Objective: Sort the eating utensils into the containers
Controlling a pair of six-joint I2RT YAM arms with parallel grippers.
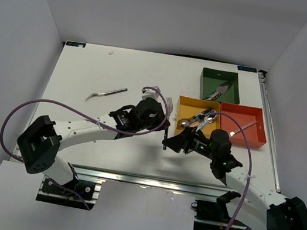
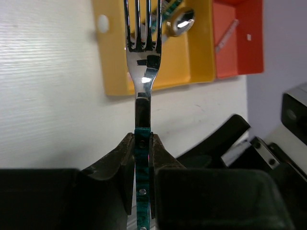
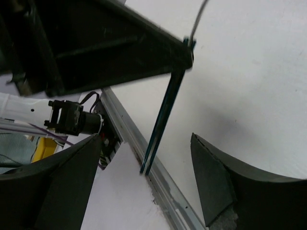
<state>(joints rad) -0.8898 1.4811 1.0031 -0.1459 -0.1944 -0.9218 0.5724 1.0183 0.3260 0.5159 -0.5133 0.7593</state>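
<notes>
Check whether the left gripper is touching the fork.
Touching. In the left wrist view the left gripper fingers clamp both sides of the fork at its teal handle.

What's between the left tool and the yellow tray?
Just the fork that the left tool grips, its tines pointing toward the yellow tray; the left wrist view shows it.

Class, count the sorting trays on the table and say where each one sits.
3. The dark green tray sits farthest back. The yellow tray and the red tray sit side by side in front of it, yellow on the left. None appears hidden.
</notes>
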